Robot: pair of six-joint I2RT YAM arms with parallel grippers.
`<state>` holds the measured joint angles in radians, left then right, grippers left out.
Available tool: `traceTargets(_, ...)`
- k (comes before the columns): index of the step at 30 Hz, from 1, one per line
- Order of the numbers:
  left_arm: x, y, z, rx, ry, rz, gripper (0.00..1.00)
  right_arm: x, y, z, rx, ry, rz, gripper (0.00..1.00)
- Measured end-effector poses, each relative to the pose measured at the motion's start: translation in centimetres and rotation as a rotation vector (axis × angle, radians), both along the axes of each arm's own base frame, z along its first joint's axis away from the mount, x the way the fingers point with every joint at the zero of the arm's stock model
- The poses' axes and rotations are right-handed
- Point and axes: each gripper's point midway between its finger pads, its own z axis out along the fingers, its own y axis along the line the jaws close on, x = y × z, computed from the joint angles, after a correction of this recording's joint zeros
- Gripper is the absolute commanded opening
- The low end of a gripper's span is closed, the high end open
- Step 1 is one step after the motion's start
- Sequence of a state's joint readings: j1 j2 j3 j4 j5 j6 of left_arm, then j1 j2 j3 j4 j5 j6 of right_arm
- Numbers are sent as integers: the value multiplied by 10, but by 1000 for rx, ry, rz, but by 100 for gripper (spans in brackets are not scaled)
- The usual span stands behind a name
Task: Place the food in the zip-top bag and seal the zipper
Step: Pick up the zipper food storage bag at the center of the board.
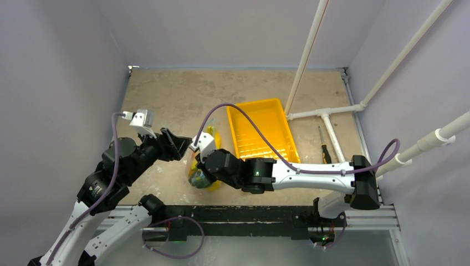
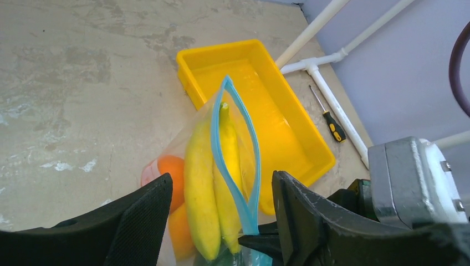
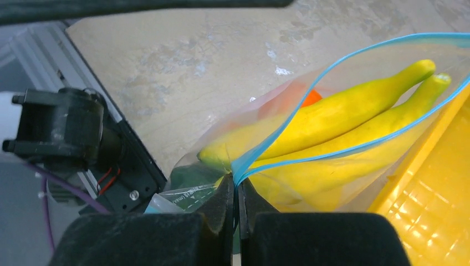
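Right fingers [image 3: 219, 208] clamped on zipper [image 3: 238, 169] end, lower centre; left fingers [image 2: 138, 221] apart, flanking bag [image 2: 166, 158] at frame bottom. Inside bag: bananas [image 2: 199, 183] and orange [image 2: 173, 169]; mouth gaping.

Yellow bananas [image 2: 199, 183] and orange fruit [image 2: 172, 166] in clear bag [image 3: 332, 191], teal-blue zipper [image 2: 213, 138]; yellow tray [image 2: 260, 66]; mottled beige table [image 2: 83, 83]

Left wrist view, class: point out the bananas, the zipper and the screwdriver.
bananas [image 2: 199, 185], left wrist view, middle of the bigger banana.
zipper [image 2: 213, 138], left wrist view, left run of strip.
screwdriver [image 2: 335, 126], left wrist view, handle.
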<state>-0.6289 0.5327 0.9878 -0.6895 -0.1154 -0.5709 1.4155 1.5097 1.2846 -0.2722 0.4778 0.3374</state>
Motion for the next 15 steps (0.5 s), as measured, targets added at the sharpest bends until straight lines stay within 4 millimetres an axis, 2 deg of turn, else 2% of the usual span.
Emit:
traceTargets(10, -18, 2, -5, 118, -2, -108, 66, -18, 6, 8, -102, -146, 291, 0)
traceTargets(15, -32, -1, 1, 137, -46, -189, 67, -28, 8, 11, -144, -194, 421, 0)
